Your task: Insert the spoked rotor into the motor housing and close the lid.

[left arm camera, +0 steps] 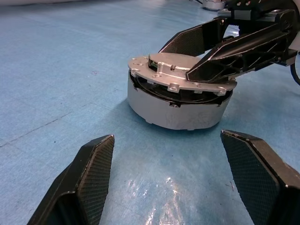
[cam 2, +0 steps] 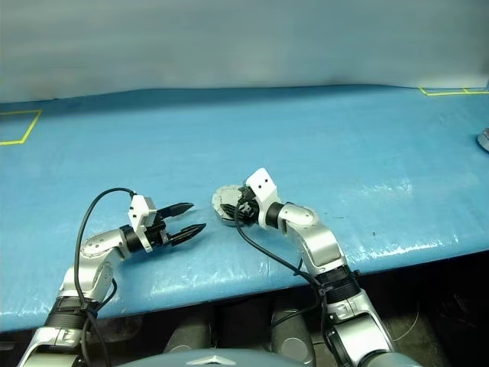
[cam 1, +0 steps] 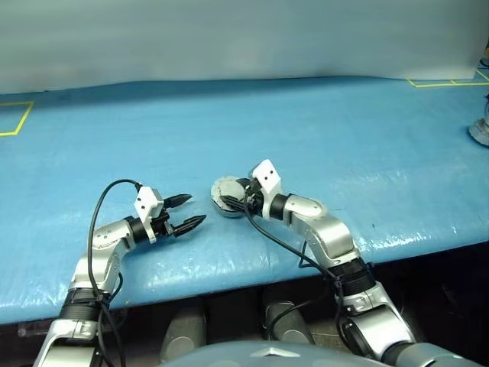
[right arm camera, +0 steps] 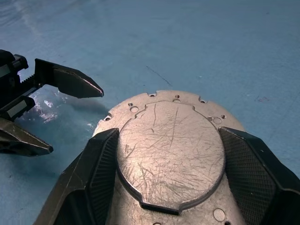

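Grey lid (left arm camera: pixel 180 75) down on motor housing (left arm camera: pixel 176 105), rotor hidden, right gripper (left arm camera: pixel 206 63) jaws straddling lid, left gripper (cam 1: pixel 186 212) jaws wide.

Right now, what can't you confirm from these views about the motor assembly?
- Spoked rotor: under the lid, down on the motor housing; dark parts show in the gap in the left wrist view, too little to tell.
- Windings, hub: covered by the lid.
- Hinge: not clear in any view.
- Right tool: fingers lie over the lid; pressing or just resting on it, cannot tell.
- Grey object: cut by the picture edge.
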Robot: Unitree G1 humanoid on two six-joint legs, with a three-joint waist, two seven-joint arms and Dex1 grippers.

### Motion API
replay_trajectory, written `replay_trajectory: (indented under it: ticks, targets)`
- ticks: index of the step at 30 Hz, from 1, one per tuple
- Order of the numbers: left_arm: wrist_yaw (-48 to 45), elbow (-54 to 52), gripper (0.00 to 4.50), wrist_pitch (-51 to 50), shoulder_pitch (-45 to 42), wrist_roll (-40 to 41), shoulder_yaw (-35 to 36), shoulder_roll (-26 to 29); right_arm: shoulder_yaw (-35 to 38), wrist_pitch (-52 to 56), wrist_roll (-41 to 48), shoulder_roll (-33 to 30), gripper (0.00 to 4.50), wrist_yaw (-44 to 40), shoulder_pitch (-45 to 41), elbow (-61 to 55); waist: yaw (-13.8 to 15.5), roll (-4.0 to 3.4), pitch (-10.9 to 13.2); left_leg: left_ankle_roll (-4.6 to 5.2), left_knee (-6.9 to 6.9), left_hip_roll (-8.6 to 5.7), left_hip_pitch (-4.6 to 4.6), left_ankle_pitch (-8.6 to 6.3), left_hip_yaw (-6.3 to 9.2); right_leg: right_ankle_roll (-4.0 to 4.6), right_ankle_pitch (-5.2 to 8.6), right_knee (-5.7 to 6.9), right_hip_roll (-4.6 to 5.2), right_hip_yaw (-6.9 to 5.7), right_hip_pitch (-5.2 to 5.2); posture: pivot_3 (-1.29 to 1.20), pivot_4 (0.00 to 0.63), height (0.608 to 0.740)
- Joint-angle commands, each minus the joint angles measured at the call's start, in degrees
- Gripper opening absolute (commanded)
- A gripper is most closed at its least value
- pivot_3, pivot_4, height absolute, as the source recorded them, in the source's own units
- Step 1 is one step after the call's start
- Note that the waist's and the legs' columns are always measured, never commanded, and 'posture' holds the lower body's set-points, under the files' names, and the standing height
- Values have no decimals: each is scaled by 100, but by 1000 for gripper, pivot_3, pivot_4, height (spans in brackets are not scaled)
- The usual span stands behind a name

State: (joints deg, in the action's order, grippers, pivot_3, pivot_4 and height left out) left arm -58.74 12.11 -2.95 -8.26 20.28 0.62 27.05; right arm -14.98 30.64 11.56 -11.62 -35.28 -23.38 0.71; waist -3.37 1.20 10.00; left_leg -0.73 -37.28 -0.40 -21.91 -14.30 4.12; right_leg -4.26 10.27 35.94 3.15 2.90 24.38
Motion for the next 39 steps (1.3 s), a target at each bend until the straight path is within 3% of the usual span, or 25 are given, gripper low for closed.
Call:
replay_trajectory:
  ticks: [1,28,39]
  targets:
    - [13,-143,3974,112,-38,-11,24,-19,-117,-130,-142,-144,3038,-126,-113,-173,4,0,0,0,0,0,0,0,0,0,0,0,0,0,0,0,150,740]
    - [64,-214,3974,80,28,25,26,-53,-494,1,-815,-268,3038,-23,-170,451,-5,2,-3,-1,-3,0,25,0,-1,20,12,1,0,0,-27,0,150,740]
    - [87,-250,3974,72,70,23,12,-65,-309,325,-615,-204,3038,-59,-278,540,-1,3,-6,1,-6,1,64,2,3,24,18,0,0,-2,-69,0,150,740]
